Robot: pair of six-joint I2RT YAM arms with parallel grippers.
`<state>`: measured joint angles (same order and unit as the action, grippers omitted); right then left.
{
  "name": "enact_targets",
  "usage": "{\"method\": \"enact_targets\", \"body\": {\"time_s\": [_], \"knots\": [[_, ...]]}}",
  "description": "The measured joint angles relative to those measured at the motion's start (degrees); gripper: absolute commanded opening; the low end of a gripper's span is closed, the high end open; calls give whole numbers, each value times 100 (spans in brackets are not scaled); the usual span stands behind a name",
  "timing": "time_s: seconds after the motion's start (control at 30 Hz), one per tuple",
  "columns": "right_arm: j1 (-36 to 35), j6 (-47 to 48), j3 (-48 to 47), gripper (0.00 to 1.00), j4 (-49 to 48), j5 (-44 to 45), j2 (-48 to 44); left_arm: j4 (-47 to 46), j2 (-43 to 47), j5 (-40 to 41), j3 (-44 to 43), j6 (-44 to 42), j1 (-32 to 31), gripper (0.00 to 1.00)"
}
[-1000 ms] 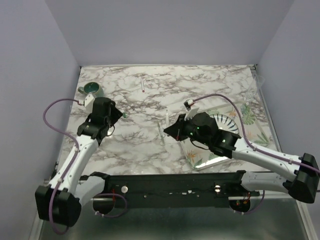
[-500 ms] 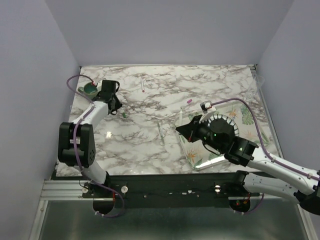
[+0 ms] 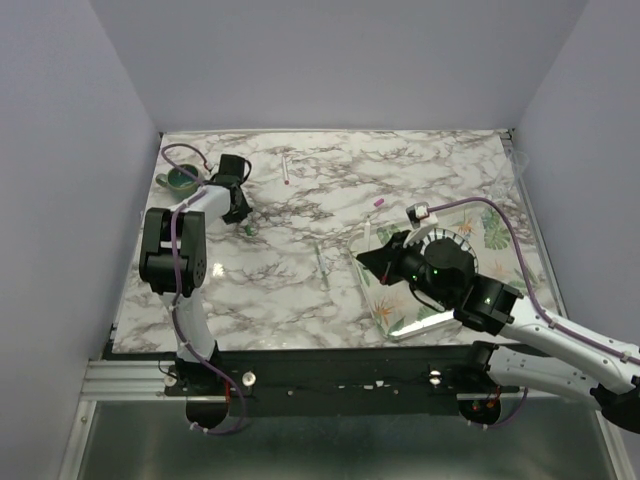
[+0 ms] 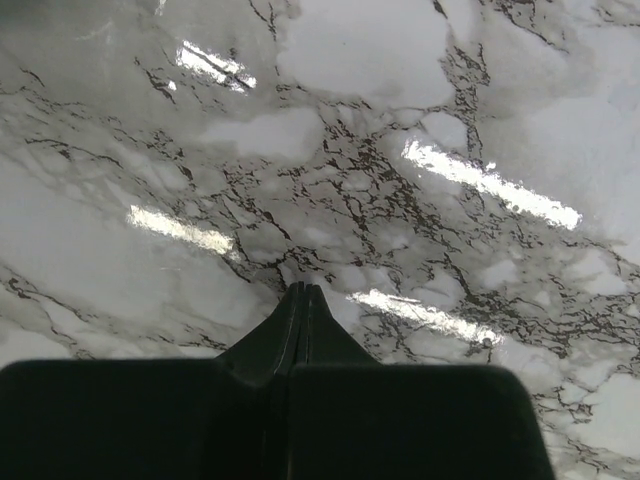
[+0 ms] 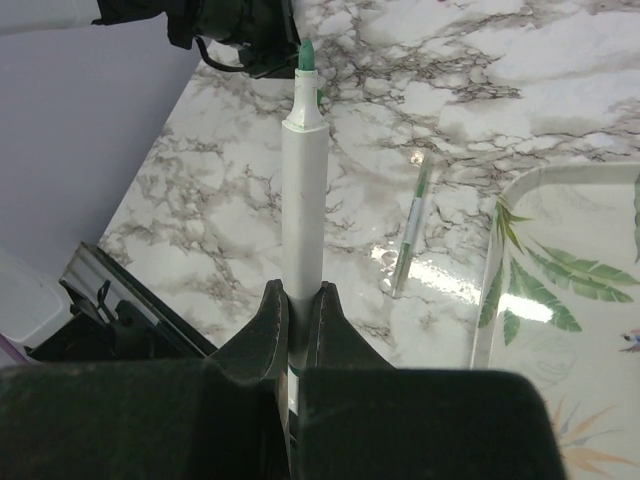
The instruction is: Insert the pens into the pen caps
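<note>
My right gripper [image 5: 300, 300] is shut on a white pen [image 5: 303, 200] with a green tip, held upright with the tip up; from above the pen [image 3: 367, 233] sticks out of the right gripper [image 3: 372, 255]. A thin green pen [image 3: 321, 262] lies on the marble in the middle, also in the right wrist view [image 5: 412, 225]. A pen with a red end [image 3: 286, 170] lies at the back. The green cap [image 3: 248, 229] sits just beside my left gripper [image 3: 241, 212]; a pink cap [image 3: 378, 201] lies near the held pen. The left gripper [image 4: 303, 290] is shut on nothing.
A green mug [image 3: 181, 179] stands at the far left corner beside the left arm. A tray [image 3: 386, 316] with a leaf pattern lies under the right arm, its rim in the right wrist view [image 5: 487, 300]. Side walls close in the table.
The left arm has reached out to the far left by the mug, and its gripper has gone from open to shut. The right gripper has shifted slightly right with the pen.
</note>
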<state>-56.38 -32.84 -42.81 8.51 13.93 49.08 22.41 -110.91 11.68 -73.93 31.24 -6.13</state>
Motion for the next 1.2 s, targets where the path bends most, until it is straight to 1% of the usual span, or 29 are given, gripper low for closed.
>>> {"method": "enact_targets", "body": {"time_s": [0.23, 0.5, 0.63, 0.77, 0.87, 0.97, 1.03, 1.07, 1.1, 1.13, 1.2], "knots": [[0, -2, 0, 1, 81, 42, -2, -52, 17, 24, 66, -46, -138, 0], [0, -7, 13, 1, 146, 52, -52, -319, 476, -129, 717, 4, -435, 0], [0, -9, 37, 1, 149, 79, -146, -590, 822, -522, 1207, -11, -688, 0], [0, -11, 37, 1, 153, 85, -164, -741, 1016, -955, 1475, -44, -879, 0], [0, -15, 55, 1, 157, 85, -175, -756, 1172, -1113, 1661, -39, -984, 0], [0, -20, 68, 1, 166, 85, -195, -634, 1565, -1080, 1934, 52, -1049, 0], [0, -28, 70, 1, 166, 85, -195, -431, 1779, -874, 1917, 168, -1051, 0], [0, -31, 70, 1, 166, 85, -195, -105, 1912, -490, 1744, 540, -1051, 3], [0, -33, 70, 1, 166, 83, -192, 11, 1971, -317, 1648, 704, -1051, 18], [0, -35, 70, 1, 166, 83, -190, 352, 2028, -2, 1392, 1060, -1049, 30], [0, -52, 70, 1, 164, 83, -181, 920, 2059, 468, 828, 1799, -1029, 42]]}}
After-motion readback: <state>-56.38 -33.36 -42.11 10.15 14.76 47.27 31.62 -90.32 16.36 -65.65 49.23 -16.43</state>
